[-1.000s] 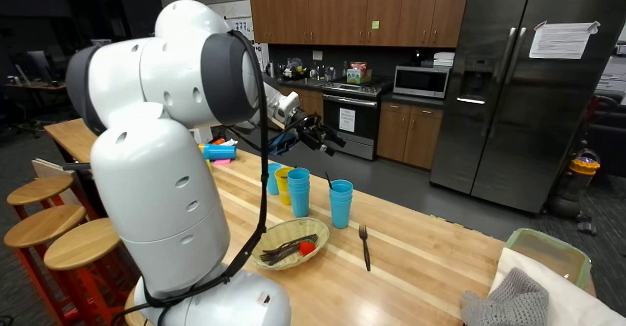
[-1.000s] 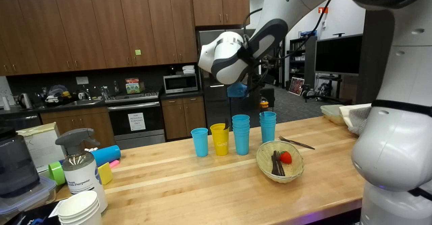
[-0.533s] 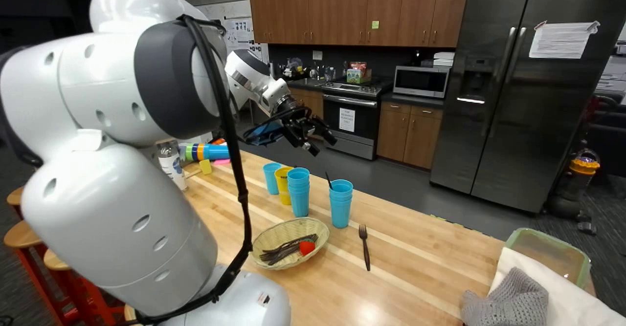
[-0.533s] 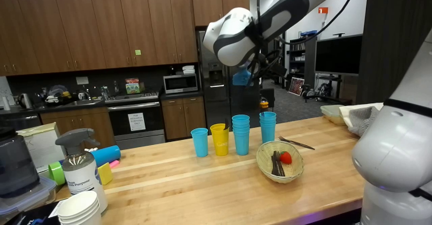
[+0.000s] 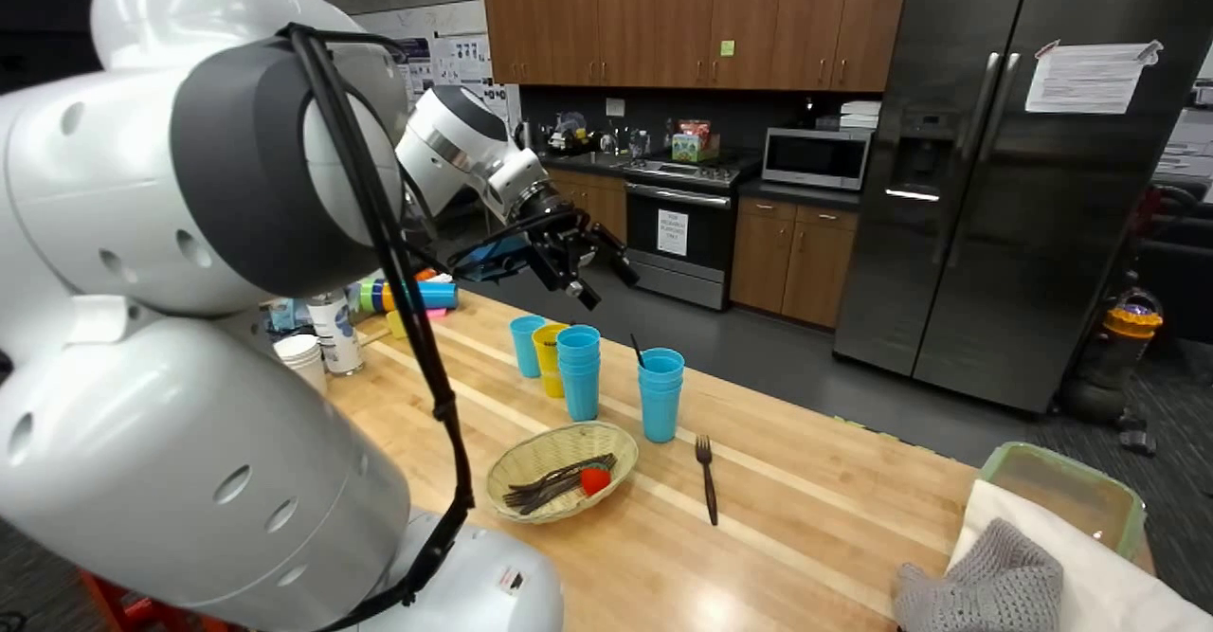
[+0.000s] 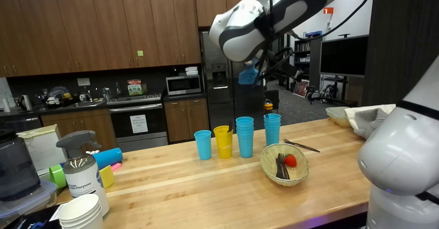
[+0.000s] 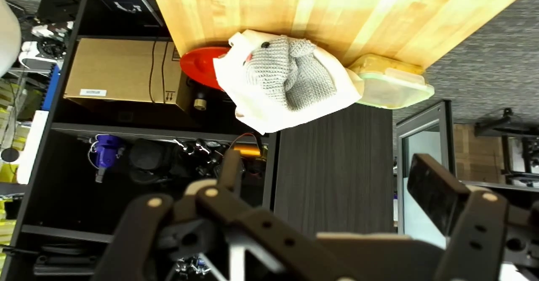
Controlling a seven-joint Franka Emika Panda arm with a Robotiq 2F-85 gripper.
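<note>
Blue stacked cups (image 5: 580, 376) stand on the tabletop (image 5: 815, 509), a wicker basket (image 5: 569, 441) of forks (image 5: 550, 492) and a strawberry (image 5: 594, 480) between them and the robot's base (image 5: 450, 580). The hand (image 7: 326, 171) hangs midair, wide and empty.

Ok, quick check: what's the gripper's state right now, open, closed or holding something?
Gripper: open, jaws wide apart, with nothing held between them.

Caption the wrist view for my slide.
Open black gripper, empty; beyond it, a gray knitted bundle on white cloth beside a translucent green-rimmed plastic container.
</note>
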